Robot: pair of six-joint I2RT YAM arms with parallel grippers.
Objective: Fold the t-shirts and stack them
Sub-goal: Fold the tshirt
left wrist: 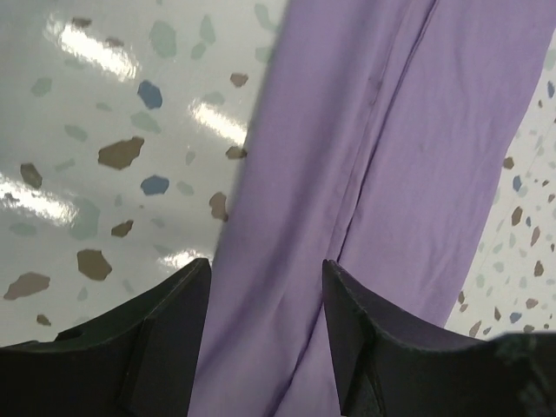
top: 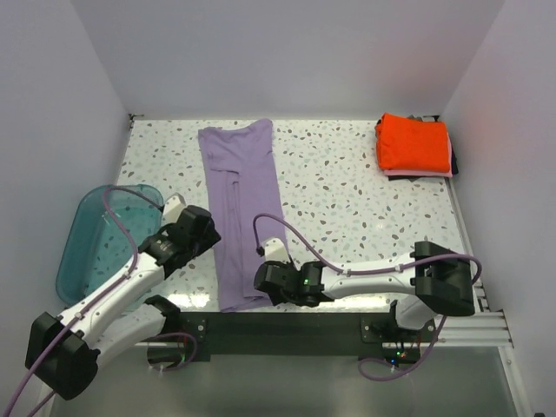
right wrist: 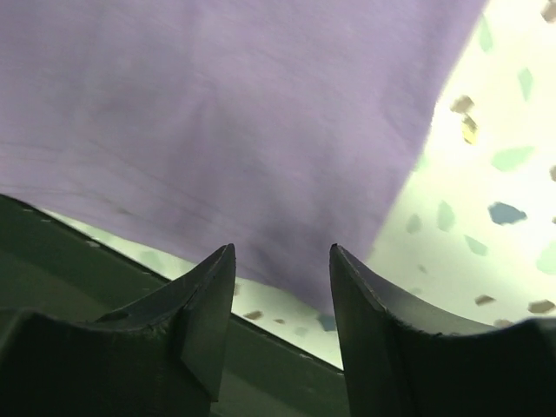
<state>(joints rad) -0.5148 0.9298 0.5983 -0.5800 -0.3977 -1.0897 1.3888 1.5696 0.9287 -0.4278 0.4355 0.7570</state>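
**Ana:** While both claws sit by the purple tee [top: 241, 208], tell me how it lies.

**Me:** It's a long narrow strip on the counter [top: 347, 200], left of centre. It runs from the far side to the near edge.

**Ana:** And the claws?

**Me:** My left claw [left wrist: 265, 276] hangs over the strip's left edge, toward the near end. Its jaws are apart with cloth under the gap, and nothing is pinched. My right claw [right wrist: 282, 261] is low at the near right corner. Its jaws are apart too, with the hem just beyond the tips.

**Ana:** What's the step, then?

**Me:** I'd say it's taking the near end and folding it toward the far end.

**Ana:** How do you do that cleanly?

**Me:** The strip looks doubled lengthwise, with a seam line down the middle, so each pinch should catch every layer, not just the top one. I'd set both claws level with each other before closing. Then I'd lift only enough to clear the counter and carry both corners far in step. If one side leads, the fold skews. I'd lay hem on hem and let go of both together.

**Ana:** Anything to mind?

**Me:** The near hem sits right at the counter's edge, so the right claw has little room to get under it. The tub [top: 95, 243] is just left of my left arm.

**Ana:** Where does the tee go afterwards?

**Me:** Probably onto the orange tee [top: 413, 143], which is folded on a pile at the far right corner.
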